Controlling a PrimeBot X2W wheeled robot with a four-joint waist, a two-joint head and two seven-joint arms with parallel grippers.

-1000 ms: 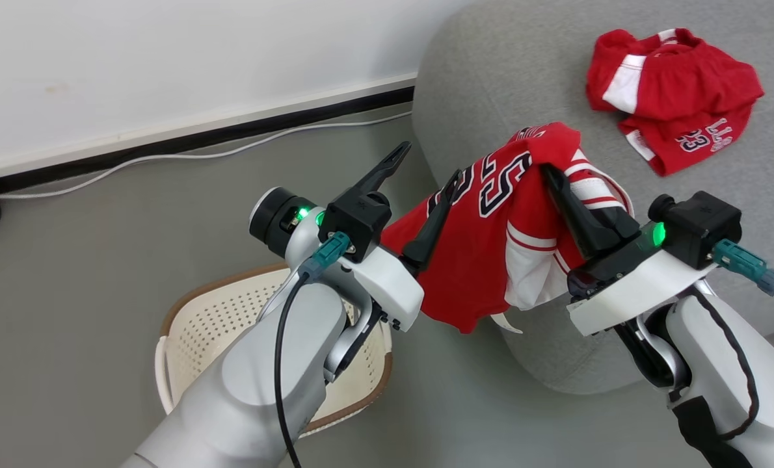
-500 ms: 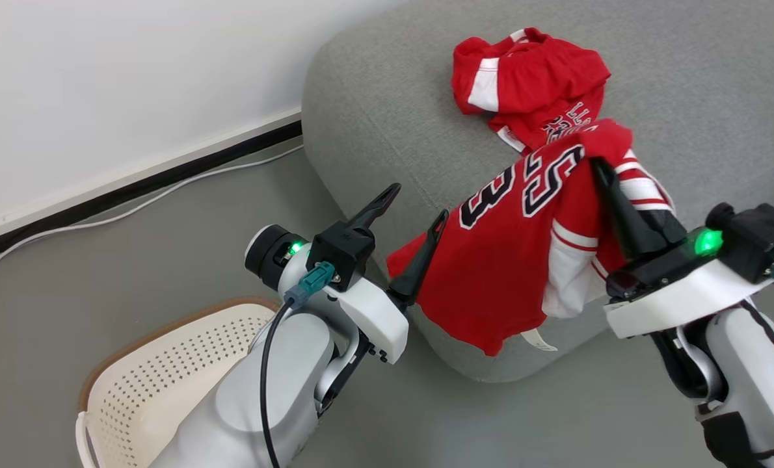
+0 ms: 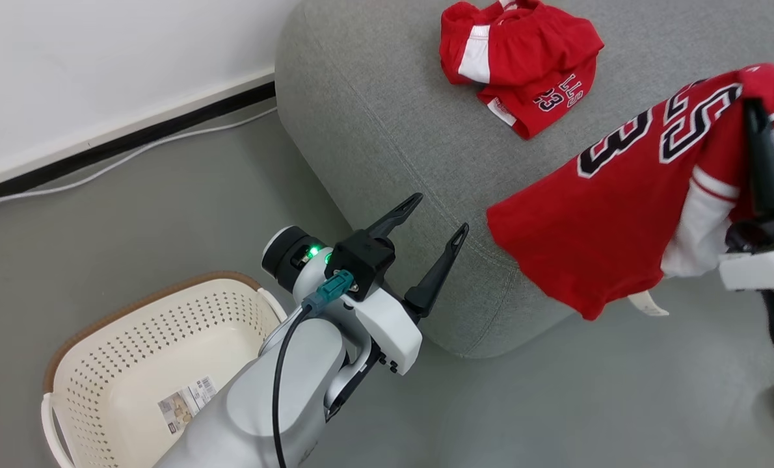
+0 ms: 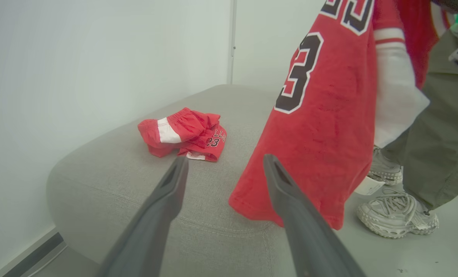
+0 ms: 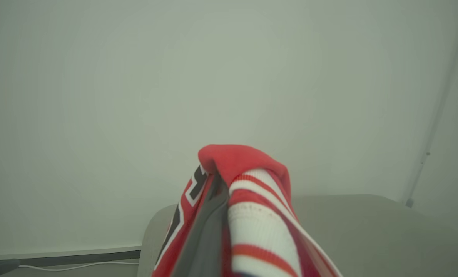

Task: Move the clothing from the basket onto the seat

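**Jersey suspended at the seat's near edge**

The right gripper (image 3: 756, 123), at the right margin of the head view, pinches the bunched top of the red "23" jersey (image 3: 621, 214). The garment hangs in the air, with its lower hem at the near edge of the grey seat (image 3: 374, 130). A second red garment (image 3: 517, 58) with white panels lies crumpled on the seat top, well apart from the jersey. The left gripper (image 3: 439, 213) hovers beside the seat's edge, its fingers spread and holding nothing. The basket (image 3: 146, 294) stands on the floor, the sticker (image 3: 185, 400) on its base exposed. A person's shoes (image 4: 398, 215) stand on the floor beyond the jersey.
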